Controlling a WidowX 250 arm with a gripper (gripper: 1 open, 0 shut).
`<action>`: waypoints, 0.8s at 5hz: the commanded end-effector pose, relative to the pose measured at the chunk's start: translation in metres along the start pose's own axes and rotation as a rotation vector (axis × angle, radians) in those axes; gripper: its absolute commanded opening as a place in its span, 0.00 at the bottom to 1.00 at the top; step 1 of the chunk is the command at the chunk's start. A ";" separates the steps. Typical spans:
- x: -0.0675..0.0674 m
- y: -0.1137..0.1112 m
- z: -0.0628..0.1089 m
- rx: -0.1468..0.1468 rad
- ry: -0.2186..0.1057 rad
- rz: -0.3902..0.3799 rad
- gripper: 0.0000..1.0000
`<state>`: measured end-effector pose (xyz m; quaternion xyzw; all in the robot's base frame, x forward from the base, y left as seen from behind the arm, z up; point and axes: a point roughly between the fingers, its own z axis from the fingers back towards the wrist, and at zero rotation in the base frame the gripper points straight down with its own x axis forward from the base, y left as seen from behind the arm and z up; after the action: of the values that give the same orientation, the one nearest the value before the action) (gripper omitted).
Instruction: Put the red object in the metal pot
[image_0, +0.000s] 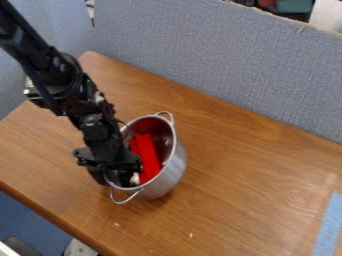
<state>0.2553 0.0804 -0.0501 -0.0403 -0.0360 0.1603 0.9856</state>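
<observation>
The metal pot (160, 178) stands a little left of the table's middle, with one loop handle at the back and one at the front. The red object (146, 151) lies inside it, leaning against the inner wall. My gripper (110, 163) points down at the pot's left rim, its dark fingers (102, 160) right against the rim and partly over the opening. The fingers are too dark and small to show whether they pinch the rim or stand apart from it.
The brown wooden table (254, 200) has its front edge at the lower left and its right edge at the far right. A grey partition wall (227, 55) runs behind the table.
</observation>
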 end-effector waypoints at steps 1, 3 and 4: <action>0.006 -0.017 -0.007 0.018 -0.008 -0.035 0.00; 0.015 -0.023 0.027 0.048 -0.023 0.002 0.00; 0.022 -0.018 0.074 0.055 -0.034 0.045 0.00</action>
<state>0.2677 0.0708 0.0138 -0.0159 -0.0250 0.1831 0.9826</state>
